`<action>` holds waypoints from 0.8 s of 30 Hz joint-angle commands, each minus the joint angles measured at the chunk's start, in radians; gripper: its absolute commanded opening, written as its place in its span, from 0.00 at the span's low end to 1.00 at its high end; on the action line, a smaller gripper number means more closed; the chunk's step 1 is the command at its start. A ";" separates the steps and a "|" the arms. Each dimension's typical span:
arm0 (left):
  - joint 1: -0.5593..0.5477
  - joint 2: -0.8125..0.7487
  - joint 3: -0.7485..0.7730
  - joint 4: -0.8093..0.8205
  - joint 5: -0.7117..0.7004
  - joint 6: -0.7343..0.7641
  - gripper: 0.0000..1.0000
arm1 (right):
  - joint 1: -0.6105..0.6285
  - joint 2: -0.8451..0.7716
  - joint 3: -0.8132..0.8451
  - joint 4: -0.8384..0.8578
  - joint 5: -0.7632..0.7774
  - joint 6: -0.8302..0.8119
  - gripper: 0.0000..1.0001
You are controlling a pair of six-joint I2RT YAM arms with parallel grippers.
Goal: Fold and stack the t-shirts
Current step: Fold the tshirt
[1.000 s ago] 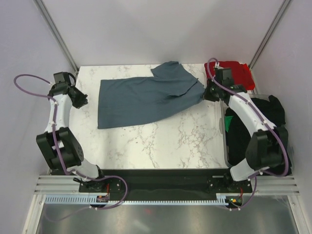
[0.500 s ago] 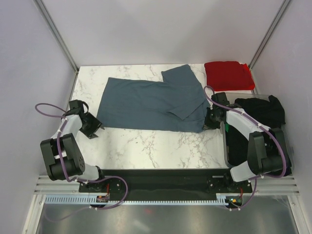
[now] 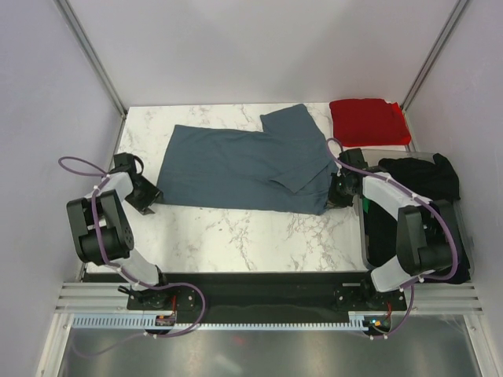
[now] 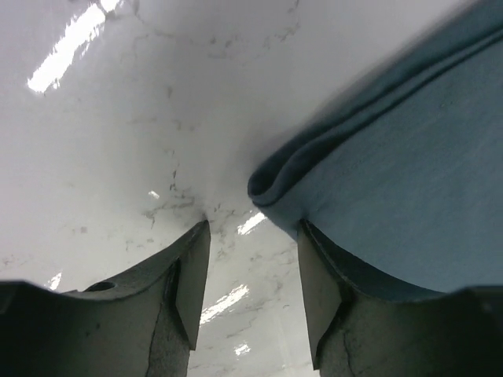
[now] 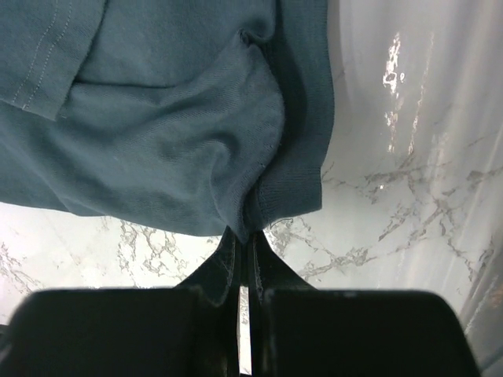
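Note:
A slate blue-grey t-shirt [image 3: 244,169] lies spread flat across the back half of the marble table, one sleeve folded over at its right. My right gripper [image 3: 336,191] is shut on its near right edge, and the right wrist view shows the cloth [image 5: 173,141] pinched at the fingertips of the right gripper [image 5: 245,236]. My left gripper [image 3: 154,203] sits low by the shirt's near left corner. It is open [image 4: 253,259] with bare marble between the fingers, and the rolled hem [image 4: 377,181] lies against the right finger [image 4: 322,298]. A folded red t-shirt [image 3: 368,120] rests at the back right.
Black t-shirts [image 3: 416,177] are heaped in a bin [image 3: 364,236] along the table's right side, next to the right arm. White walls and metal posts close in the table on three sides. Bare marble [image 3: 251,236] lies in front of the shirt.
The right gripper dragged the shirt toward the near side and laid it flat. The left arm swung from the back left to the shirt's near left corner and opened.

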 commanded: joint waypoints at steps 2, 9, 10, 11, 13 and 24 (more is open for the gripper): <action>0.000 0.074 0.076 0.068 -0.046 -0.041 0.49 | -0.002 0.027 0.042 0.049 -0.032 -0.025 0.00; 0.000 0.131 0.127 0.072 -0.048 -0.044 0.29 | -0.002 0.062 0.054 0.055 -0.024 -0.031 0.00; 0.001 0.134 0.130 0.074 -0.048 -0.044 0.27 | -0.002 0.067 0.057 0.058 -0.029 -0.028 0.00; -0.002 0.134 0.133 0.074 -0.048 -0.044 0.22 | -0.002 0.072 0.062 0.059 -0.030 -0.028 0.00; 0.000 0.137 0.150 0.076 -0.046 -0.034 0.17 | -0.002 0.078 0.068 0.058 -0.027 -0.029 0.00; -0.002 0.041 0.199 0.062 -0.025 0.007 0.02 | -0.001 0.095 0.118 0.044 -0.017 -0.017 0.00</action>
